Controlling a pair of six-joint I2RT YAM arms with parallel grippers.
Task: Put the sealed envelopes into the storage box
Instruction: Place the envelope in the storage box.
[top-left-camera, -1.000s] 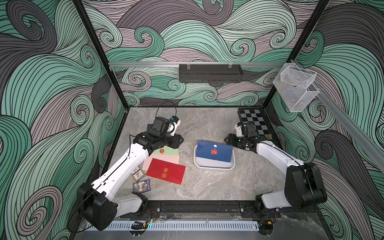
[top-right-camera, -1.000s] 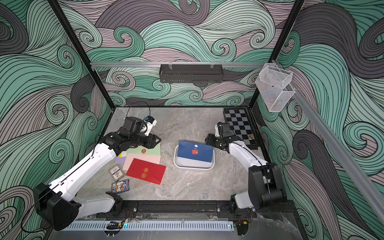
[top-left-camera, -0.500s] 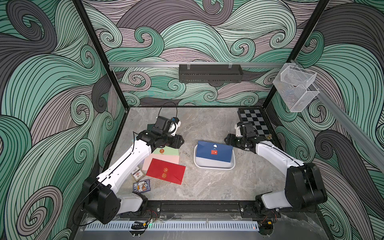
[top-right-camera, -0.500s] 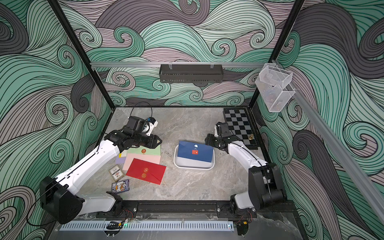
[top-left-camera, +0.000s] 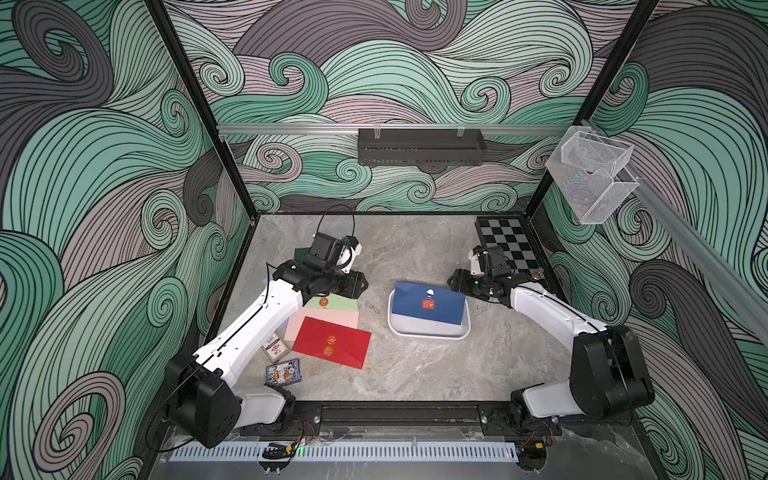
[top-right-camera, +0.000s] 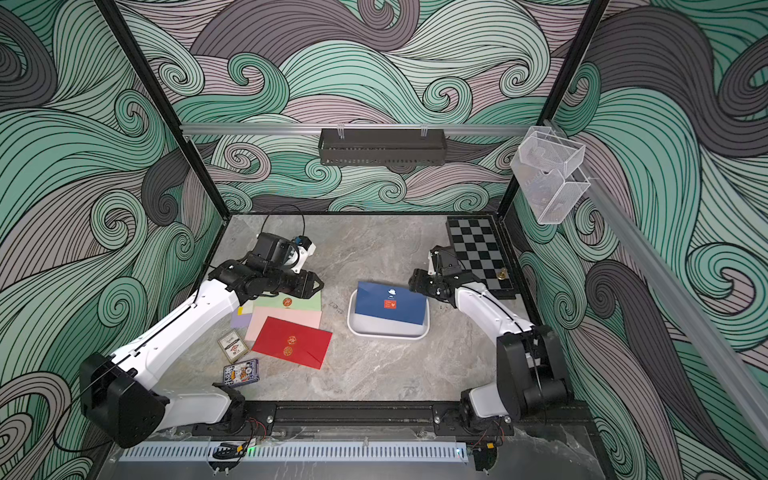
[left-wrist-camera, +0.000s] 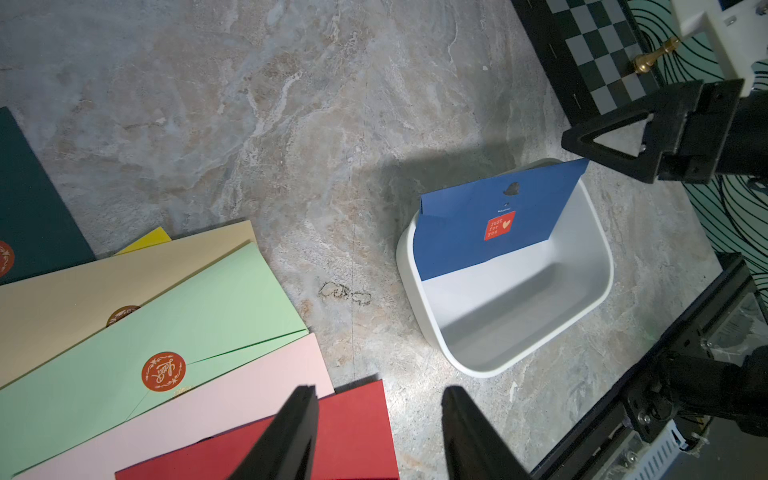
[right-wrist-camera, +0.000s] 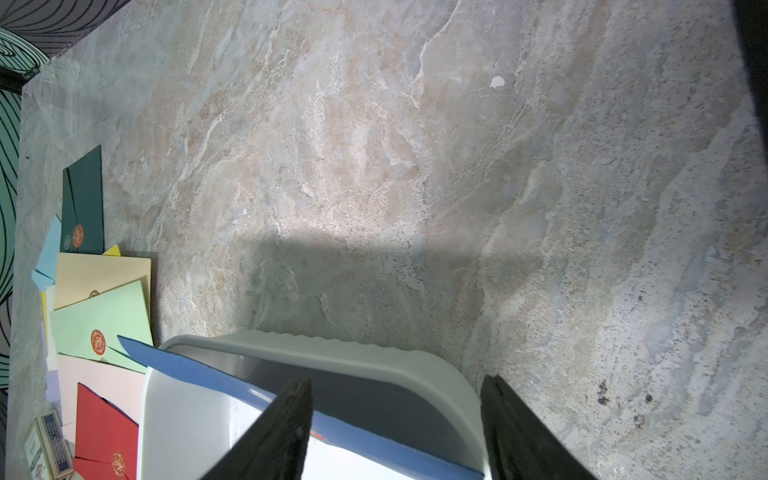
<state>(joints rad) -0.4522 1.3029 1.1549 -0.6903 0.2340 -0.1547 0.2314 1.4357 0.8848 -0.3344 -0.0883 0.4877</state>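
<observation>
Stretching forward from the near rail (top-left-camera: 395, 413), both arms (top-left-camera: 257, 324) (top-left-camera: 548, 307) lie low. Past the red envelope (top-left-camera: 332, 343), the left gripper (top-left-camera: 359, 286) hangs open over the green envelope (top-left-camera: 336, 302); the right gripper (top-left-camera: 454, 284), jaws wide and empty, sits beside the blue envelope (top-left-camera: 440, 309) leaning in the box (top-left-camera: 424, 331)

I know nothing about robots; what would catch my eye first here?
A dark blue envelope leans tilted in the white storage box mid-table, the open right gripper at its corner. Near the left arm, a red envelope tops a fan of pastel envelopes. Swirling green wave walls surround everything.
</observation>
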